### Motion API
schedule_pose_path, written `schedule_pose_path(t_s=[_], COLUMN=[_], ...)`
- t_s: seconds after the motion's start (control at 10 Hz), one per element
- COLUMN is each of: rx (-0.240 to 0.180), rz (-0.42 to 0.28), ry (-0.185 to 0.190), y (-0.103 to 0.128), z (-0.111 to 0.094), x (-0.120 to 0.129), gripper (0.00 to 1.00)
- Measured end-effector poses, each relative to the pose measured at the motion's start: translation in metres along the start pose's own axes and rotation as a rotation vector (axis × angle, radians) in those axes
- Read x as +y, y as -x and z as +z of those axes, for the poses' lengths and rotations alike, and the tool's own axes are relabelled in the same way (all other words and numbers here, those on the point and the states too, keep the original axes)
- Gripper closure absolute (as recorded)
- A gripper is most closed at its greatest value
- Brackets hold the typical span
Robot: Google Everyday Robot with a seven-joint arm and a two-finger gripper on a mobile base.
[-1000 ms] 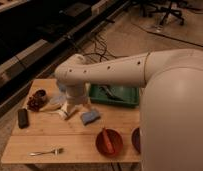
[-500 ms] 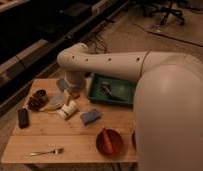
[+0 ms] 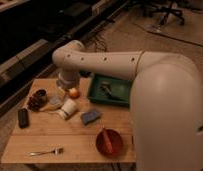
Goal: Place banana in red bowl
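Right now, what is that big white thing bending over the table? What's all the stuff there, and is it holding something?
That big white thing is a robot's arm. There is one picture, from one camera looking down past the arm; where the camera sits is not known. The arm ends in a gripper, a hand with two fingers. It is well above the back left of the wooden table, where there is a round orange fruit. I cannot tell if it holds anything. On the table are also a green tray, a white cup, a blue sponge, a fork, a black block and a red bowl near the front edge.
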Motion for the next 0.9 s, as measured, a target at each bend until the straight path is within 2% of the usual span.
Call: schedule_pose_path(t_s=[0.1, 0.2, 0.7, 0.9], rx=[-0.046, -0.064, -0.07, -0.081], rz=[-0.05, -0.074, -0.081, -0.121], ry=[0.005, 0.01, 0.012, 0.013], y=[0.0023, 0.004, 0.0049, 0.0105], z=[0.0033, 0.0055, 0.0056, 0.0099], x=[-0.0018, -0.0006, -0.0003, -0.0032], gripper=[0.35, 0.35, 0.35, 0.35])
